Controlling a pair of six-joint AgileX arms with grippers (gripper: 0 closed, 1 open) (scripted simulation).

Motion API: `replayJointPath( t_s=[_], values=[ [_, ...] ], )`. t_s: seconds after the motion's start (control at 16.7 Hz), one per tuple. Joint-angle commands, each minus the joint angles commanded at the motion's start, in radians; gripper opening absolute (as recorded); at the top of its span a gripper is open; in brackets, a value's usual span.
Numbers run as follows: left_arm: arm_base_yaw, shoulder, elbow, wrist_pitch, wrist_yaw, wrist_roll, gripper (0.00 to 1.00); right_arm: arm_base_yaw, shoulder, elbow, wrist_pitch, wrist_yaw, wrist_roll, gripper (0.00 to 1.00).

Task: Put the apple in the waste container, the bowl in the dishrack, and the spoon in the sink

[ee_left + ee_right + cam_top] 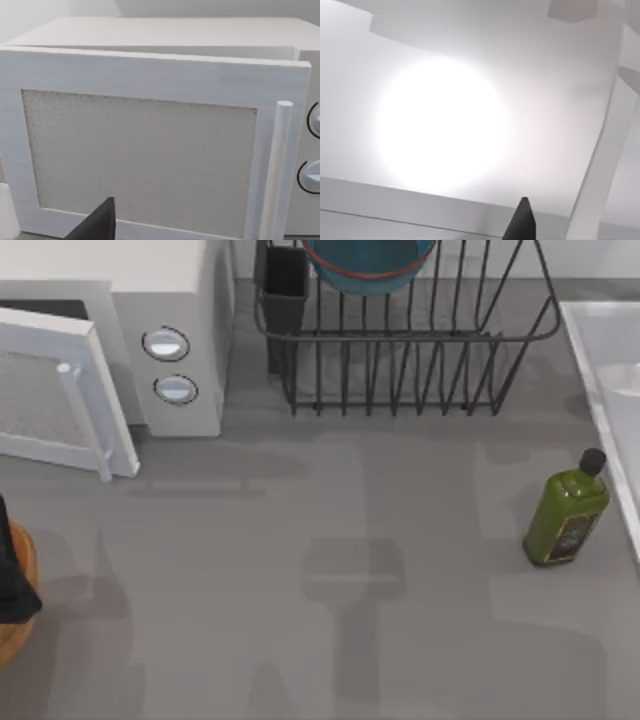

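The teal-blue bowl (370,265) with its reddish rim rests inside the black wire dishrack (400,370) at the back of the table. The orange-brown waste container (14,640) shows at the left edge, and a dark part of my left arm (14,580) hangs over it. A dark tip of my left gripper (102,225) faces the microwave door (140,155). The pale sink (592,350) lies along the right edge. Its bright inner floor (440,125) shows in the right wrist view, with a dark tip of my right gripper (521,222) above it. The apple is out of view, but the spoon's pale head shows over the sink.
A white microwave (170,290) stands at the back left, its door (50,390) swung open toward the table's middle. A green bottle (567,518) stands upright just left of the sink. A dark cutlery cup (286,285) hangs on the rack's left end.
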Motion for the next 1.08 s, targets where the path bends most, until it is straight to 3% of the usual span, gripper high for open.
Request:
replayJointPath(
  t_s=[0.42,1.08],
  values=[
    [0.0,0.0,0.0,0.0,0.0,0.0,1.0,-0.005,0.032,0.037,-0.016,0.0,-0.003,0.0],
    [0.0,0.0,0.0,0.0,0.0,0.0,1.0,0.0,0.323,0.491,-0.169,0.005,0.001,0.0]
  ],
)
